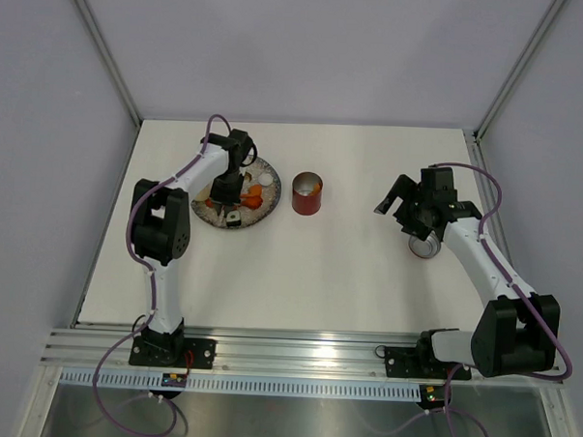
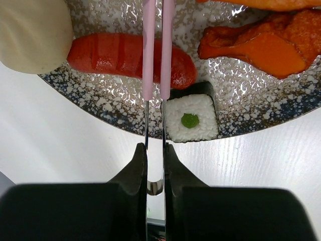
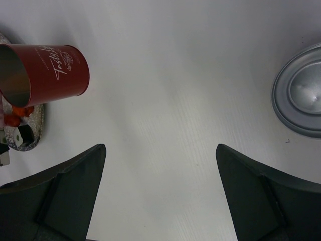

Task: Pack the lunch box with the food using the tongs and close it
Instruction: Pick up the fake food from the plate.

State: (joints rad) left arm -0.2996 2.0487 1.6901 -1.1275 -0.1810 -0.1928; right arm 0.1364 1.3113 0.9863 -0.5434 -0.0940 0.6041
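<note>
My left gripper (image 2: 154, 146) is shut on the pale pink tongs (image 2: 149, 60). The tongs' two arms are squeezed close together and run over a red sausage piece (image 2: 115, 52); their tips pass out of the top of the left wrist view. Around them on the plate (image 2: 100, 103) lies more food: a white roll with a green centre (image 2: 191, 119), orange pieces (image 2: 261, 47) and a cream piece (image 2: 30, 30). The red lunch box (image 1: 307, 194) stands open just right of the plate (image 1: 274, 184). Its lid (image 3: 301, 98) lies silver side up. My right gripper (image 3: 160, 150) is open and holds nothing.
The lid (image 1: 424, 246) lies on the table beside my right arm, at the right. White table stretches between the lunch box (image 3: 50, 73) and the lid. Grey walls and metal posts enclose the table at the back and on both sides.
</note>
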